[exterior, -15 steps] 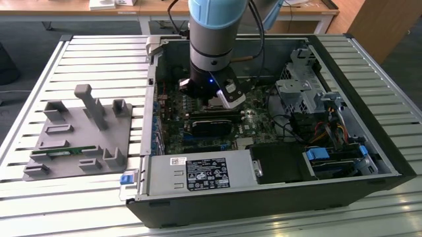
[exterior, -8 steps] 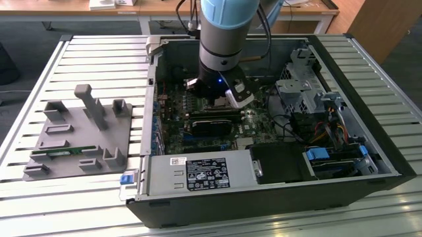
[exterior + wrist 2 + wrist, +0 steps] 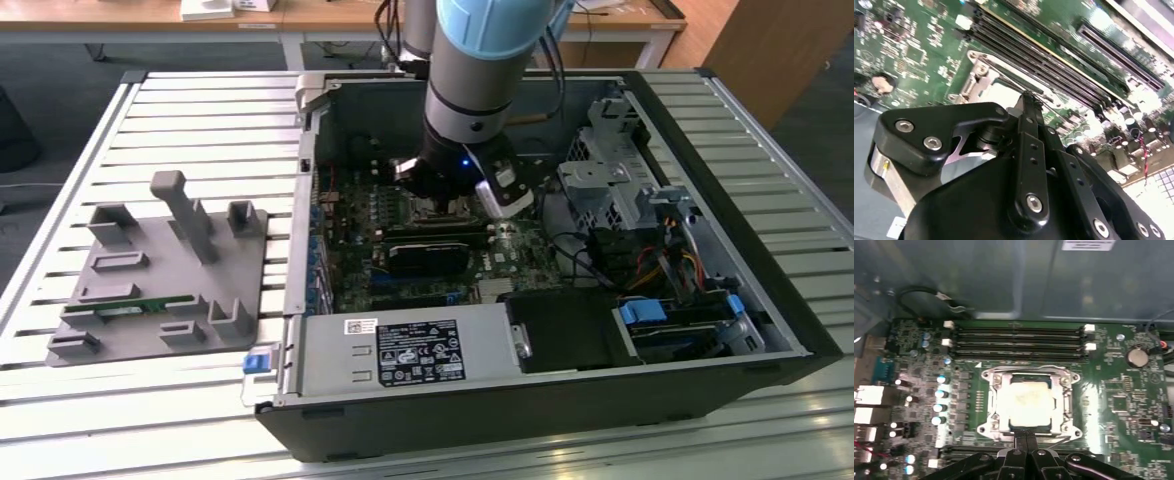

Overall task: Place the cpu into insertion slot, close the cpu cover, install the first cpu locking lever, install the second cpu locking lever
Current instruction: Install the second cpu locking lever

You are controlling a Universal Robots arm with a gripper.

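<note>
We see the cpu (image 3: pixel 1028 403) seated in the insertion slot (image 3: pixel 995 381), the cpu cover (image 3: pixel 1063 402) lying flat around it. Our gripper (image 3: pixel 1026 436) sits just before the cover's near edge, fingers (image 3: pixel 1026 440) pressed together, grasping nothing.

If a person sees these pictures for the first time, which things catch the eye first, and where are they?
First comes the robot arm, reaching down into the open computer case in the exterior view. In the first wrist view, the pale cpu lies in its socket, framed by the silvery cpu cover, on the green motherboard. The gripper sits at the cover's edge, jaws together.
</note>
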